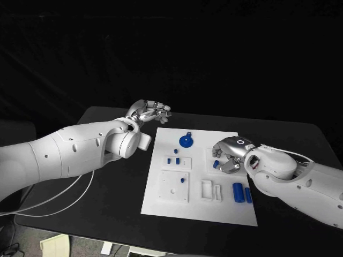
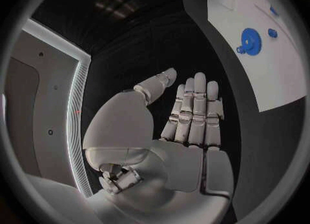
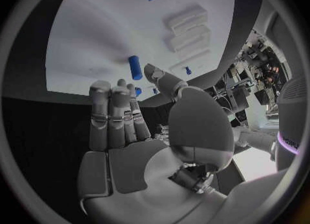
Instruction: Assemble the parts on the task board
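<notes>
The white task board [image 1: 202, 206] lies in the middle of the black table. On it are a blue gear [image 1: 186, 141], small blue pegs [image 1: 173, 159] and two blue cylinders [image 1: 238, 193] near its right edge. My right hand [image 1: 232, 154] hovers over the board's right side, fingers partly curled and empty. In the right wrist view a blue peg [image 3: 135, 67] lies on the board just beyond the fingertips [image 3: 119, 92]. My left hand [image 1: 148, 112] is raised off the board's far left corner. It holds nothing, and its fingers [image 2: 194, 105] are straight. The gear [image 2: 248, 40] lies away from it.
White raised blocks [image 1: 208, 189] and a square plate [image 1: 174, 186] sit on the near half of the board. Bare black table [image 1: 117, 187] lies to the left of the board. A white cable [image 1: 63, 201] hangs under my left arm.
</notes>
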Available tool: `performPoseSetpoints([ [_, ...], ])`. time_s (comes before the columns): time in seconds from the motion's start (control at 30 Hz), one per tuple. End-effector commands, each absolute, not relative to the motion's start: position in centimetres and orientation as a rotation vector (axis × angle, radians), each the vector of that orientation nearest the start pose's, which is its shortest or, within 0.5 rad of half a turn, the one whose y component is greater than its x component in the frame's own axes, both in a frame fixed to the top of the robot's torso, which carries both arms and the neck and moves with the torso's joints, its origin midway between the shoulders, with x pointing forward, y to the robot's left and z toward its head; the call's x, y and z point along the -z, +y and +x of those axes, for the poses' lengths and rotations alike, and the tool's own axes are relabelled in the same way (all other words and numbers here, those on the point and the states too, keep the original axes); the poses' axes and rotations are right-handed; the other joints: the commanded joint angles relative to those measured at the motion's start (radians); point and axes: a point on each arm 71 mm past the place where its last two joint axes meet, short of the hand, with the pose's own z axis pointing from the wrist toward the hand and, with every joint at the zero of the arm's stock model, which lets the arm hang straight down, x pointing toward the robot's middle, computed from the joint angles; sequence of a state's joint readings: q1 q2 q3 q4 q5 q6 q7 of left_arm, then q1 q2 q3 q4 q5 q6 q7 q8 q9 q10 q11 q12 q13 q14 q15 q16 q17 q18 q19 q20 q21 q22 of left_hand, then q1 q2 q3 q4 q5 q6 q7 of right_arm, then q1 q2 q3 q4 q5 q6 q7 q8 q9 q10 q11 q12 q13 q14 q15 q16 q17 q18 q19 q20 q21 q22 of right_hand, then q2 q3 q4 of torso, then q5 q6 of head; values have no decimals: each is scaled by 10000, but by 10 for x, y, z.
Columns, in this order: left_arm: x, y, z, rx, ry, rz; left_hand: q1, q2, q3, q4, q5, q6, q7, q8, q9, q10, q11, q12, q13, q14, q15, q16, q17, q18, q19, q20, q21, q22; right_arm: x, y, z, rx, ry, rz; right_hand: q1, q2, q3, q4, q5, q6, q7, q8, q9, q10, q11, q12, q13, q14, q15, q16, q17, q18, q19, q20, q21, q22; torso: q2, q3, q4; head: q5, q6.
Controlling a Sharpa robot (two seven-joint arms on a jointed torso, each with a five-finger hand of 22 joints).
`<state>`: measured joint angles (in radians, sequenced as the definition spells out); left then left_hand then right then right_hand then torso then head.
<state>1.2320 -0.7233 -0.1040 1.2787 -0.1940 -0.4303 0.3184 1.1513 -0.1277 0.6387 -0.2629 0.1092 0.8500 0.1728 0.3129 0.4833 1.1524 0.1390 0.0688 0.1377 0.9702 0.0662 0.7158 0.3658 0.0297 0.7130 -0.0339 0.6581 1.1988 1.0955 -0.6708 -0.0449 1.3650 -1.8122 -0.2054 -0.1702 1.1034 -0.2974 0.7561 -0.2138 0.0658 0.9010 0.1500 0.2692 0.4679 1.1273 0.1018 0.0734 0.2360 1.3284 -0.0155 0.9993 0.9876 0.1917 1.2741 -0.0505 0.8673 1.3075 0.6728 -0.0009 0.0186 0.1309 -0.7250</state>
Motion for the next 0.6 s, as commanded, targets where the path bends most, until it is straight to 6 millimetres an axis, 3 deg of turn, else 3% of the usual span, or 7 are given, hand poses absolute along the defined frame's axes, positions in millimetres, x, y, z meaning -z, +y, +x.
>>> performPoseSetpoints([
  [0.03,197,226,532,12316,14381,-9478,33,68,-67,1,-26,-76,-18,63,-17,2,8,50,-13,48,-9,-67,16,110,23,-1,-60,17,255,-154,485,-4168,17716,-5131,77,74,13,32,-30,39,-28,54,-14,72,-20,23,-23,-28,11,69,-15,701,54,4,-1,185,-4,1,-8,10,-18],
  [0.27,197,226,532,12314,14380,-9478,30,70,-69,5,-27,-76,-18,65,-19,2,8,50,-14,50,-8,-73,22,110,24,0,-64,19,261,-151,482,-4238,17823,-5222,198,164,197,133,-120,192,-5,158,-6,240,-40,102,-60,-31,-7,109,-65,701,64,16,10,185,-4,6,-12,27,-49],
  [0.6,197,226,533,12308,14381,-9481,25,78,-72,13,-30,-73,-19,69,-21,3,9,51,-16,55,-8,-84,34,109,27,0,-70,23,262,-150,481,-4346,17637,-5176,352,618,587,303,-171,501,-60,382,76,645,-160,284,-49,-42,-120,166,-118,701,28,40,59,210,-4,8,-8,33,-90],
])
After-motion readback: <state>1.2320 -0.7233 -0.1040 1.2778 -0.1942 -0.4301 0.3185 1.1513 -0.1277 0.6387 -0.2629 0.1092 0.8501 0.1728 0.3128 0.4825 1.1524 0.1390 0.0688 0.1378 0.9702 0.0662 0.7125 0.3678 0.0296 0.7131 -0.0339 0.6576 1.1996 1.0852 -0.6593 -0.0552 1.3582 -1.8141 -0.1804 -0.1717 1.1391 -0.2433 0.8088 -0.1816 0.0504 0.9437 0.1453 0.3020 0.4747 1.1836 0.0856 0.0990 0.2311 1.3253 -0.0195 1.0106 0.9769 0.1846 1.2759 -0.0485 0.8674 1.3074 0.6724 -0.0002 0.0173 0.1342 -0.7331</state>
